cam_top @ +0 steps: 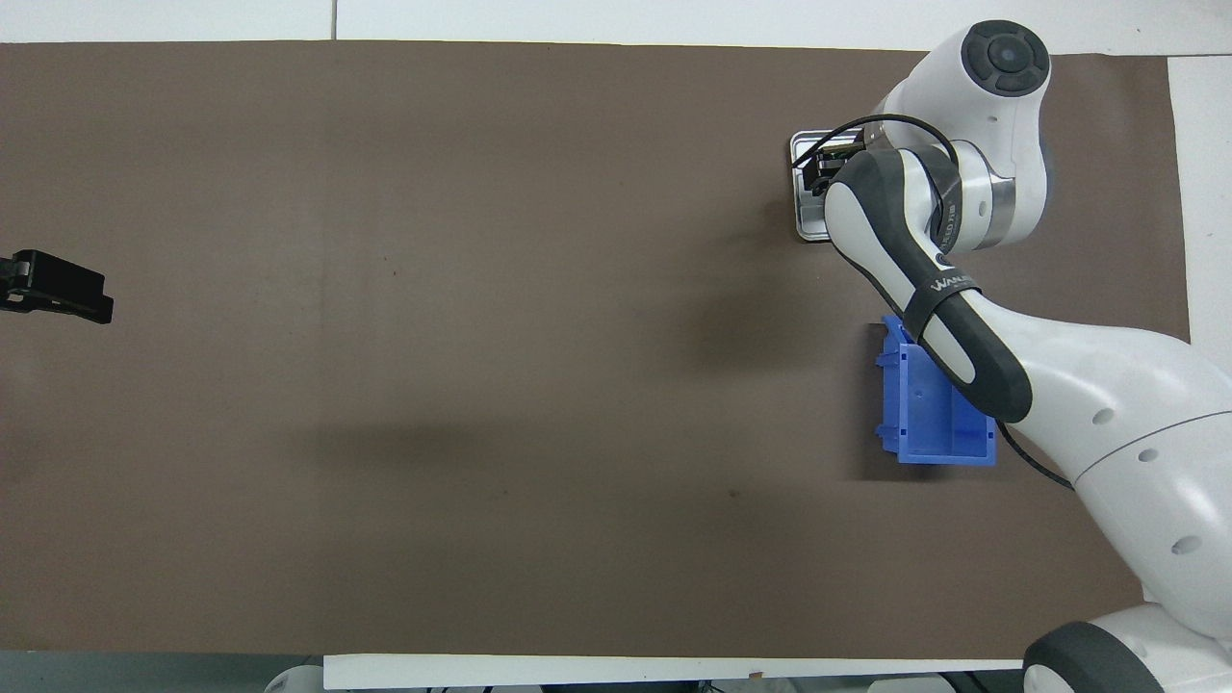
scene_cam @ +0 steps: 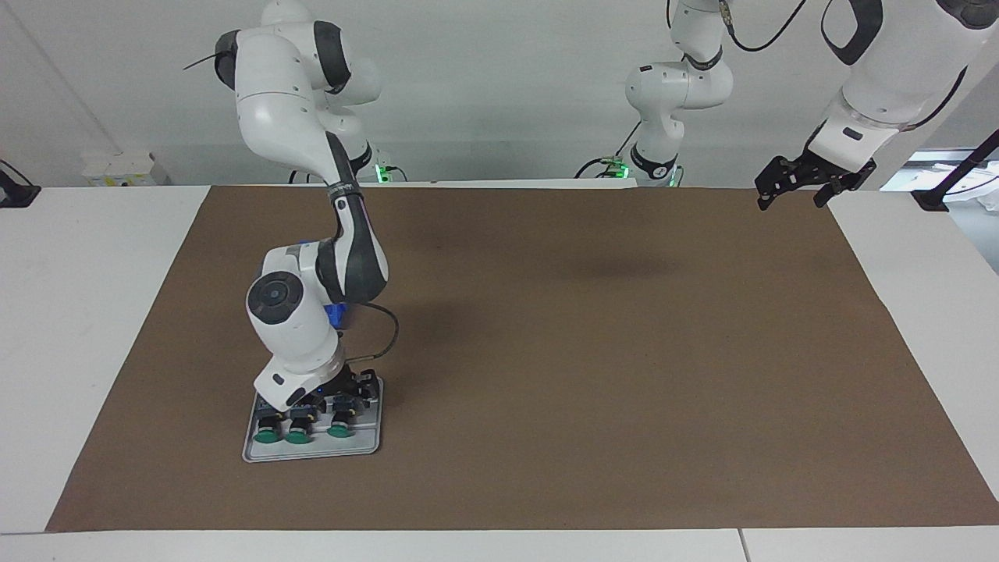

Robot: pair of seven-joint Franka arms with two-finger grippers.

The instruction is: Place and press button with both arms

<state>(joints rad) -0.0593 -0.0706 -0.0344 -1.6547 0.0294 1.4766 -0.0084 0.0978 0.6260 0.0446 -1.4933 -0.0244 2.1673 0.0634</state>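
Note:
Three green-capped buttons [scene_cam: 339, 429] lie side by side on a small grey tray [scene_cam: 312, 453] toward the right arm's end of the table. My right gripper [scene_cam: 339, 396] is down on the tray at the buttons' blue-grey ends, over the button closest to the table's middle. Its wrist hides the contact, and in the overhead view the right gripper [cam_top: 824, 173] and forearm cover the buttons. My left gripper [scene_cam: 794, 187] waits open and empty above the mat's corner at the left arm's end, and the left gripper [cam_top: 60, 287] shows at the overhead view's edge.
A blue plastic bin [cam_top: 919, 414] stands on the brown mat nearer to the robots than the tray [cam_top: 805, 227], partly under the right forearm. In the facing view only a sliver of the bin [scene_cam: 335, 314] shows past the right arm's elbow.

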